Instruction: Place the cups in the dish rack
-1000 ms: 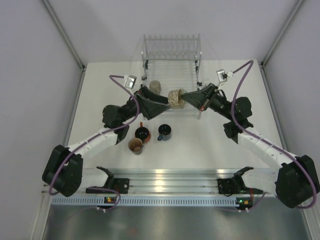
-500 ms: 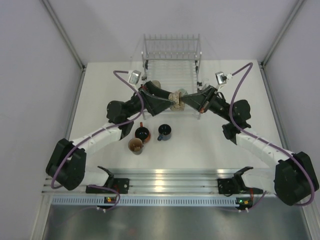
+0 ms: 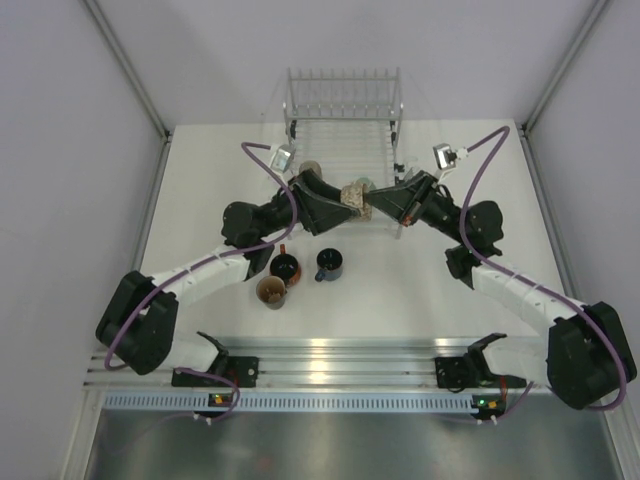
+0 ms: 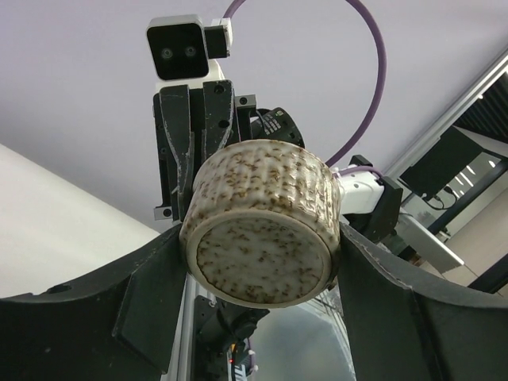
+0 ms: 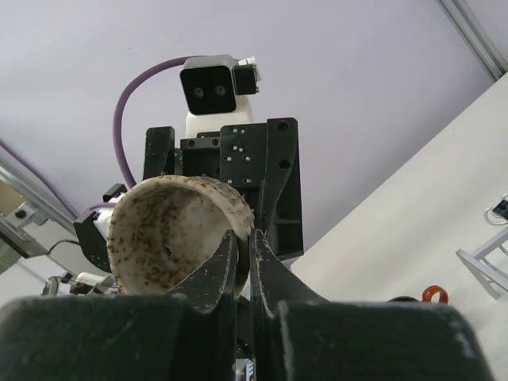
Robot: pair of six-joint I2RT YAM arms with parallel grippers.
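Left gripper (image 3: 338, 197) has advanced since a second ago, from just short of the speckled mug (image 3: 353, 192) to around it. Right gripper (image 3: 372, 200) and mug have barely shifted.

Overhead view: both grippers meet tip to tip over the near end of the dish rack (image 3: 343, 95), with the mug between them.

Left wrist view adds: the mug's base faces the camera, with one finger (image 4: 151, 286) close against each side. Cannot tell whether they press or only touch.

Right wrist view adds: fingers nearly together, pinching the mug's rim wall, one inside the mouth and one outside.

Only the overhead view shows the rest in full: black mug (image 3: 284, 266), blue mug (image 3: 329, 264) and brown mug (image 3: 270, 291) stand on the table. They are on the base side of the left fingers, apart from them.
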